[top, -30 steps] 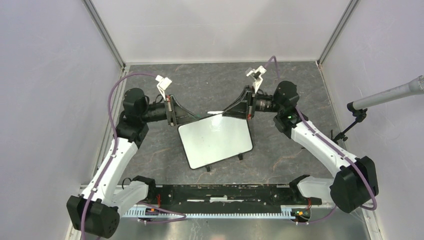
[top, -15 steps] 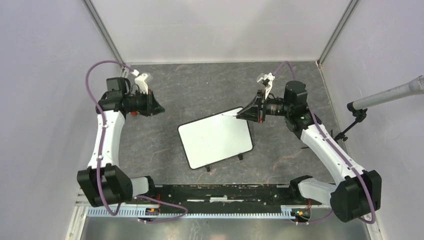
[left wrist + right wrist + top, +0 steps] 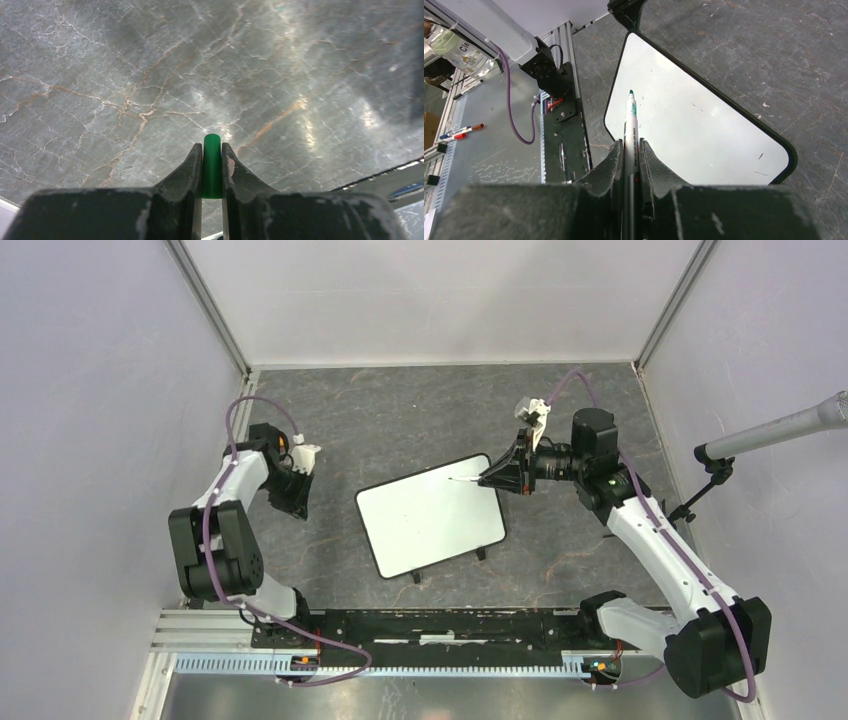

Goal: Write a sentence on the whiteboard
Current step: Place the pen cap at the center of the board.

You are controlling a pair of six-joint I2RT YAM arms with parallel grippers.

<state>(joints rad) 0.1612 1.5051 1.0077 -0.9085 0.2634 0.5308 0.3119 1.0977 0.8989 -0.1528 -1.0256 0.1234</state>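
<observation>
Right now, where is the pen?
The pen is pinched in the right gripper, on the right side of the overhead view. Its green tip sits near the far edge of the whiteboard.

Pale walls (image 3: 90,390) enclose a dark marbled desk (image 3: 420,400) — metal posts (image 3: 208,303) at its far corners, a microphone (image 3: 800,421) past its right edge.

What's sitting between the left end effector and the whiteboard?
Nothing; in the top view, only bare tabletop separates the left end effector from the whiteboard.
</observation>
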